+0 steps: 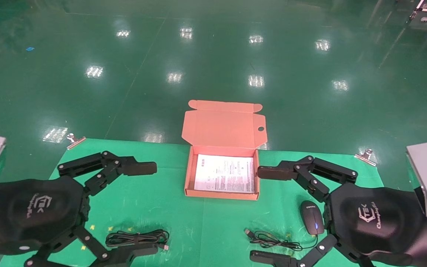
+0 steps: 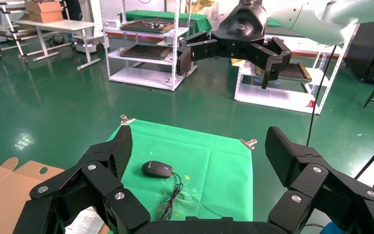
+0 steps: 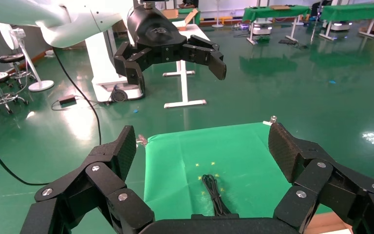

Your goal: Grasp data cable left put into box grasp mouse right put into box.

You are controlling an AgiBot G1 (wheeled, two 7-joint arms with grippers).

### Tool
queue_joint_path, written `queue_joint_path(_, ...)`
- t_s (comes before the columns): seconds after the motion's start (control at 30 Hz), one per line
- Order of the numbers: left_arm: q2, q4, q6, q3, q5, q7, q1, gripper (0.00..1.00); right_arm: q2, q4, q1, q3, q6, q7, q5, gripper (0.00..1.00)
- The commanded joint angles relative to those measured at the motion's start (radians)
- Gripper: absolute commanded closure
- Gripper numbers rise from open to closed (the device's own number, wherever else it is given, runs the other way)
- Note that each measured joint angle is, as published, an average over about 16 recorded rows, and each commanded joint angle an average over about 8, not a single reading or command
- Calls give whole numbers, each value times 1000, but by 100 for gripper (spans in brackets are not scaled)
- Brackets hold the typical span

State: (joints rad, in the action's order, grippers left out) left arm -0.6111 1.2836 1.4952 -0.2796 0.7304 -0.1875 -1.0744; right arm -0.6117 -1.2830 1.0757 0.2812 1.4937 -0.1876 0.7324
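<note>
The box (image 1: 221, 177) sits open at the surface's (image 1: 169, 207) far edge (only a white sheet (image 1: 224, 173) inside). The left end effector (image 1: 150, 207) and right end effector (image 1: 263, 213) are wide open, holding nothing.

The right end effector (image 1: 265, 213) housing reads "Champight"; the box's (image 1: 189, 174) printed sheet is illegible.

Glossy green floor (image 1: 213, 55) w/ light glare, white racks (image 2: 146, 44)

Robotics lab: glossy green floor (image 1: 213, 55), metal shelving racks (image 2: 143, 44), worktables (image 3: 272, 12).
</note>
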Motion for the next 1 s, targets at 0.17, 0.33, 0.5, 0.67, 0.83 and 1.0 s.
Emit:
queue_joint_path(0.17, 0, 0, 0, 0, 0, 0, 0, 0, 0, 0, 0, 0, 0, 0, 0, 0)
queue_joint_path(0.33, 0, 0, 0, 0, 0, 0, 0, 0, 0, 0, 0, 0, 0, 0, 0, 0)
queue_joint_path(0.5, -1, -1, -1, -1, 1, 0, -1, 0, 0, 0, 0, 0, 0, 0, 0, 0)
queue_joint_path(0.67, -4, -2, 2, -7, 7, -2, -3, 0, 2, -2, 3, -1, 1, 5, 4, 0)
queue_joint_path(0.83, -10, -9, 26, -42, 60, -25, -35, 0, 9, -15, 27, 2, 11, 41, 44, 0)
queue_joint_path(1.0, -23, -26, 60, -108, 164, -66, -109, 0, 7, -32, 68, 16, 25, 93, 112, 0)
